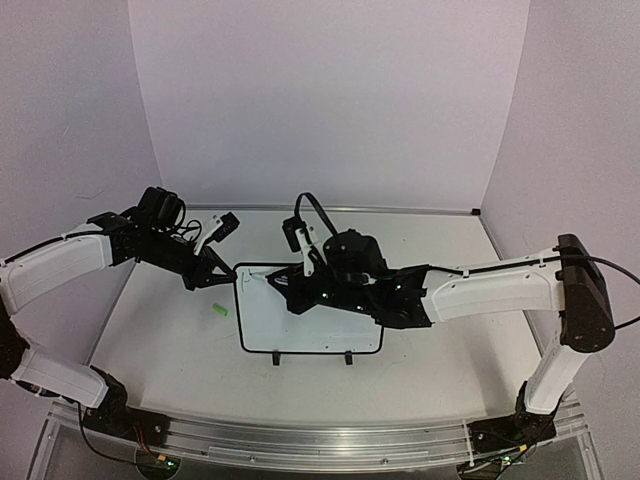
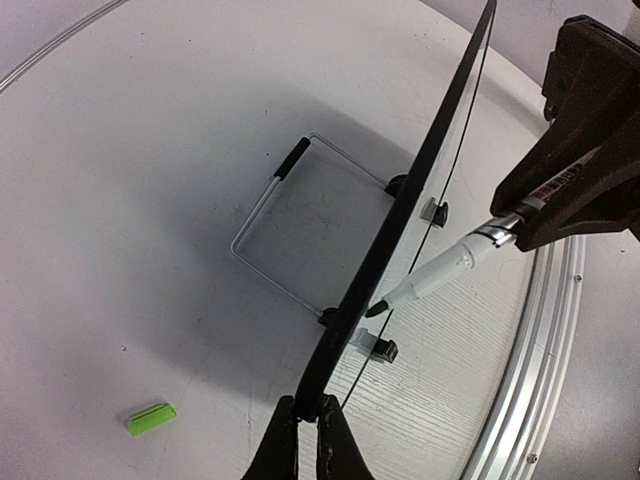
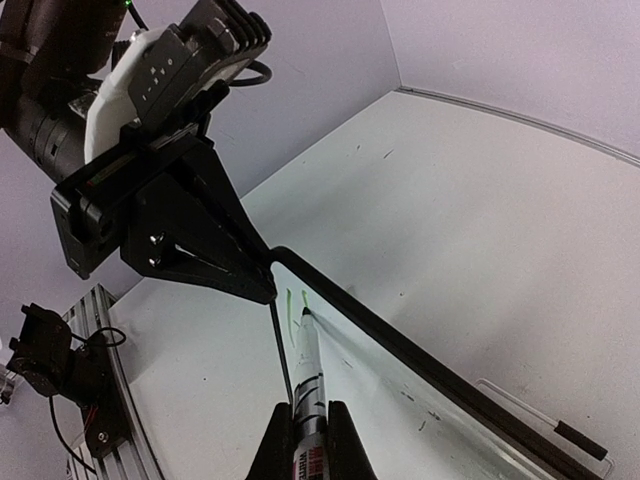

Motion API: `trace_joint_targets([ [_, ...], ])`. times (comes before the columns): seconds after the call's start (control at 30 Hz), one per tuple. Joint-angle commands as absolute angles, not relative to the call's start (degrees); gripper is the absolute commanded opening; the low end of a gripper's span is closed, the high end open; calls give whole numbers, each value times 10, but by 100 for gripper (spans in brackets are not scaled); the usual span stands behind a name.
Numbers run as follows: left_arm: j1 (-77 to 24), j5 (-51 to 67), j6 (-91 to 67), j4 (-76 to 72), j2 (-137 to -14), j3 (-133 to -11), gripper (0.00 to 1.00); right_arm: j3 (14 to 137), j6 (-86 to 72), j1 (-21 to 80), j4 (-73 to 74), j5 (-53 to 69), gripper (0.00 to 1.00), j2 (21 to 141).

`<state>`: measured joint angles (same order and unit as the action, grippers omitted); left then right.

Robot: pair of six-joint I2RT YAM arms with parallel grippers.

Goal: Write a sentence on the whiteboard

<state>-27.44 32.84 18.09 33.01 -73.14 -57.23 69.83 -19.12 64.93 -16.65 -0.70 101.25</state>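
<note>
1. top external view: the white worktop carries the whiteboard near its middle, between the two arms, with walls on three sides.
2. left arm reaches in from the left; right arm reaches in from the right and lies across the board's right half.
3. the whiteboard is white with a thin black border. two small black foot clips sit on its near long edge. in the left wrist view it is seen edge-on, and a thin wire frame with a black sleeve juts from that edge by the clips.
4. left claw: fingers pressed together on the black border of the board, pinching it at the upper-left corner.
5. right claw: fingers clamped on the barrel of a marker, which points away from the wrist camera toward the board.
6. the marker has a white body and a green tip. the tip sits at the board's face just beside the left claw's hold and appears to touch.
7. a green cap lies alone on the worktop left of the board, also seen in the left wrist view.
8. of the sentence, only a few short light-green strokes show beside the tip; no words can be read.
</note>
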Motion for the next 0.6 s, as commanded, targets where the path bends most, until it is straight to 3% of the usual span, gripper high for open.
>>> trace_joint_targets([
  [0.0,-278,298,194,338,-725,-580,0,690,-206,646,-157,-9,0,1024],
  [0.57,-278,295,194,338,-723,-579,0,659,-203,646,-180,60,0,1007],
])
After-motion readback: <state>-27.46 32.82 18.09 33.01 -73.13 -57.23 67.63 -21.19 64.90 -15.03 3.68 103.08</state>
